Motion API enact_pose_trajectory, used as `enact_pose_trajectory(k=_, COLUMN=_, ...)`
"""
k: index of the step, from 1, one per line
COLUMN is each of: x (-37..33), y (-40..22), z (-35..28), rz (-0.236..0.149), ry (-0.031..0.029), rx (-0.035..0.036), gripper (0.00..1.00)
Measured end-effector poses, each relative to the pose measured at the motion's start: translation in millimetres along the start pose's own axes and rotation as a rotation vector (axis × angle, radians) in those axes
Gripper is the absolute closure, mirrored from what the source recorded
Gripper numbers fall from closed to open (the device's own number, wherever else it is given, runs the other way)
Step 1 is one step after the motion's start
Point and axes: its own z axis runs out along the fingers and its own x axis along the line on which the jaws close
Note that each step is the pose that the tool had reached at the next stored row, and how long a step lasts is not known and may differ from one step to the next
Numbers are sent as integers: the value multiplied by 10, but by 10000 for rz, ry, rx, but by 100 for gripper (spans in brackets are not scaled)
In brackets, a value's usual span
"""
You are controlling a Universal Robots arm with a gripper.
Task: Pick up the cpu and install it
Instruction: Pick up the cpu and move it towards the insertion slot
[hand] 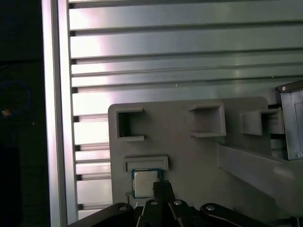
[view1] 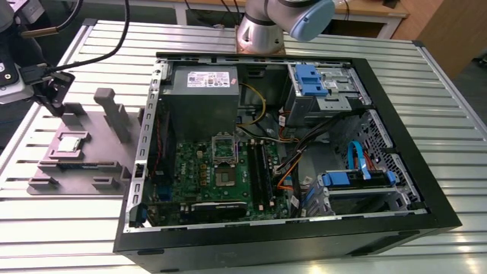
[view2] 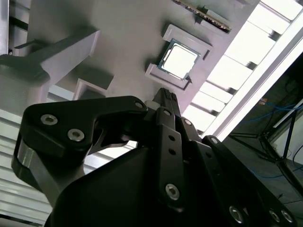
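Note:
The cpu [view1: 70,142] is a small silver square lying flat in a framed pocket of the mauve-grey tray [view1: 102,153] at the exterior view's left. My gripper [view1: 53,109] hangs above the tray's far corner, apart from the chip, with its black fingers pressed together and nothing between them. In both wrist views the cpu [view2: 179,60] [hand: 143,181] lies just beyond the gripper [view2: 165,93] [hand: 162,185]. The silver socket frame [view1: 226,145] sits on the green motherboard inside the open computer case.
Upright blocks [view1: 114,114] stand on the tray beside my gripper. The open case [view1: 396,217] holds a power supply [view1: 202,91], cables and blue drive brackets [view1: 306,77]. The ribbed metal table [view1: 68,228] runs all around; its edge [hand: 57,118] lies close to the tray.

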Motion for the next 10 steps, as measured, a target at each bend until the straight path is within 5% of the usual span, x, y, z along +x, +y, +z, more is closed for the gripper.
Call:
enact_pose_trajectory(k=5, x=54, y=-6, z=51, rz=0, ry=-2, rx=4, gripper=89)
enact_pose_trajectory(k=6, x=121, y=-14, z=127, rz=-1, ry=-2, rx=19, gripper=89)
enact_pose_trajectory(k=10, x=130, y=-16, z=148, rz=0, ry=-2, rx=19, gripper=89)
